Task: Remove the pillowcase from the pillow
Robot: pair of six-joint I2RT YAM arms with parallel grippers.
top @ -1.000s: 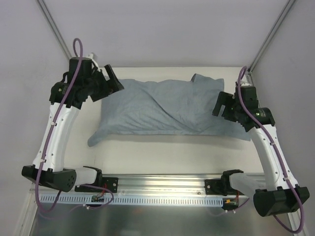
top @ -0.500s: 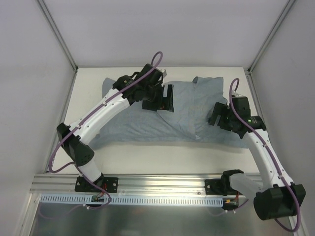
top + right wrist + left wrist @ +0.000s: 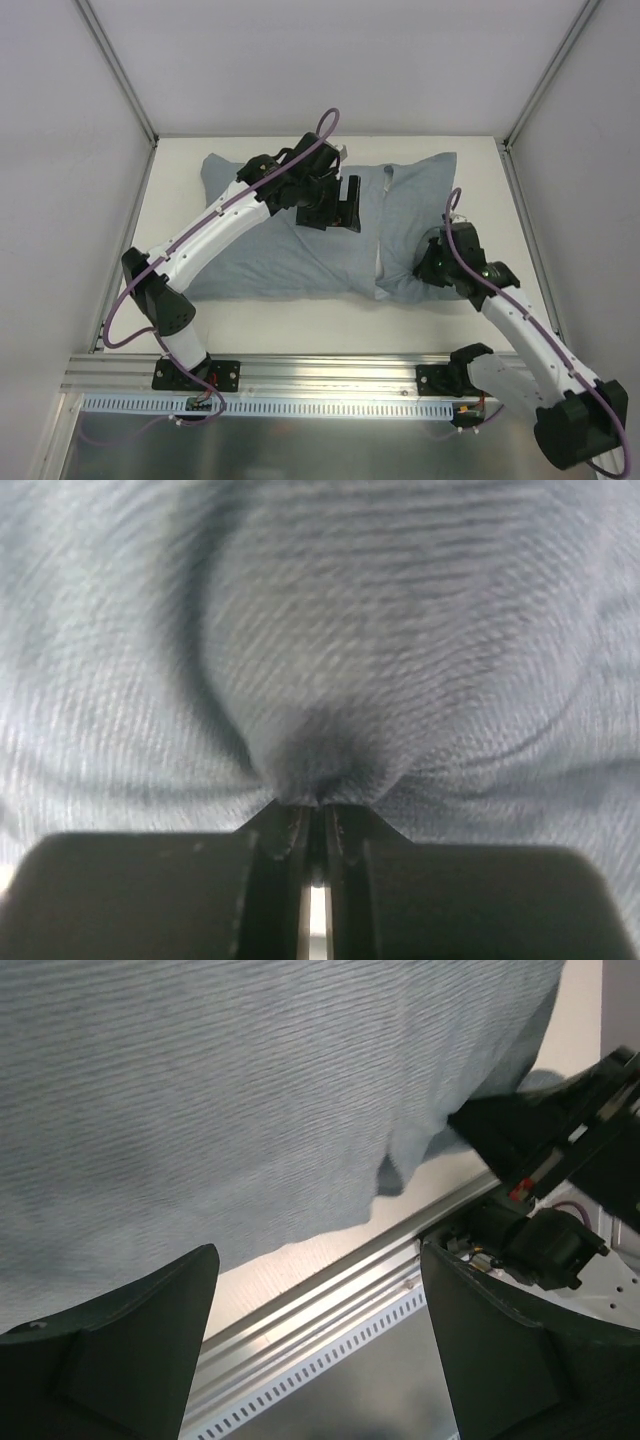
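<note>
Right end effector [image 3: 312, 815] has dropped, pinching ribbed blue-grey pillowcase [image 3: 330, 630]; left end effector [image 3: 315, 1260] spread.

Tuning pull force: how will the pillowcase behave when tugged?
Probably floppy: the pillowcase puckers into folds at the shut right gripper. Likely light and thin, given creases across it. May bunch rather than slide.

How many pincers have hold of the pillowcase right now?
1. The right pincer is shut on a pinch of the pillowcase near its right end; the left pincer hangs open over the middle, gripping nothing.
</note>
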